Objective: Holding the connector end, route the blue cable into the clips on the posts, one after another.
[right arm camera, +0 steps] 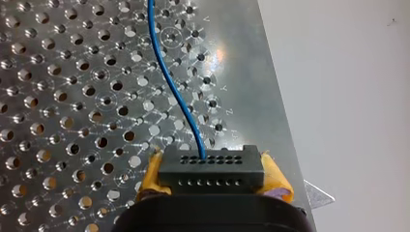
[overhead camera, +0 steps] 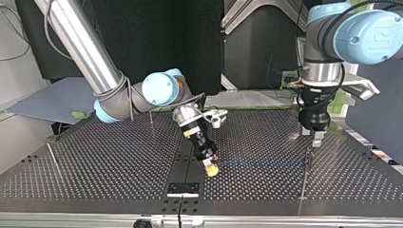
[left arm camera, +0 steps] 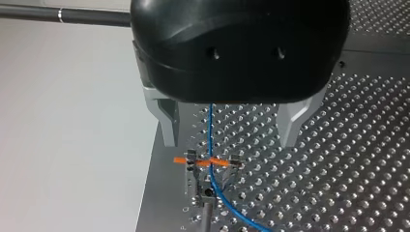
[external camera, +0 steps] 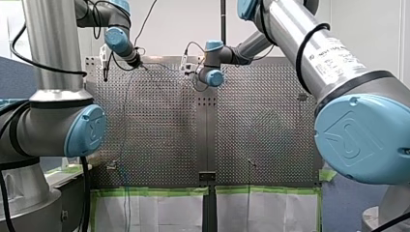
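Front view shows the counter point(external camera: 159, 125) as a grey perforated metal plate in two halves, with a dark seam strip point(external camera: 207, 145) down the middle. Green tape point(external camera: 154, 191) runs along its edge at the view's bottom, with white sheets point(external camera: 154, 212) below the tape. A pale wall point(external camera: 183, 24) stands past the far edge.

In the top view, black panels point(overhead camera: 157, 38) close the room behind the arms, and a thin post point(overhead camera: 52, 154) stands on the plate at the view's left.

My right claw point(overhead camera: 212, 167) is clamped with its yellow pads on the black connector point(right arm camera: 211, 169), low over the plate just beside the seam. The blue cable point(overhead camera: 261, 164) leaves the connector's face and runs close above the holes to another post point(overhead camera: 304, 175) at the view's right.

My left claw point(left arm camera: 229, 140) hangs over that post with its metal fingers spread wide, one on each side of the clip point(left arm camera: 209, 166). The clip bears orange marks. The cable crosses it between the fingers and touches neither.
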Robot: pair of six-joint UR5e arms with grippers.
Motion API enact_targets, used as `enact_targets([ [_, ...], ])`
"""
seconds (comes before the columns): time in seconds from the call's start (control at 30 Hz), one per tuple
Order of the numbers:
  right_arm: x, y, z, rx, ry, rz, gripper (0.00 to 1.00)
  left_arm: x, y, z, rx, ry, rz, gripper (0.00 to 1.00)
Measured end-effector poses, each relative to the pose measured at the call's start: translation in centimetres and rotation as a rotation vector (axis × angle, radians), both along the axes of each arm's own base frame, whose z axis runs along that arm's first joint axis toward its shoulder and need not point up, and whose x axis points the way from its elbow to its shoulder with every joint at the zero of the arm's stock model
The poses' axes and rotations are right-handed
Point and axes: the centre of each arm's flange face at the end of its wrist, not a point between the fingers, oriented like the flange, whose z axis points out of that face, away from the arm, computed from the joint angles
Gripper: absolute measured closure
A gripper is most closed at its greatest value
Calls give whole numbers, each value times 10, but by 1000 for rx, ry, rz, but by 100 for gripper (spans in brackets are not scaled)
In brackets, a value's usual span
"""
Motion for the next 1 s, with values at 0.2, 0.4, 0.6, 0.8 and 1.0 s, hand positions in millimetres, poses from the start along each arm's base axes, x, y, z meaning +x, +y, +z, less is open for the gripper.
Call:
enact_targets([
  [0.2,1,0,-1,-2,1,6,100,1,1,2,32,-2,3,0],
  [0.4,1,1,-2,-1,4,11,100,2,2,2,19,-3,6,0],
  [0.6,0,-1,-3,0,5,10,100,1,2,2,6,-4,7,0],
  [0.8,-1,-3,-4,2,7,7,100,1,-2,2,5,-5,-10,0],
  [1.0,-2,-5,-5,7,5,5,100,5,-9,2,3,-7,-69,0],
])
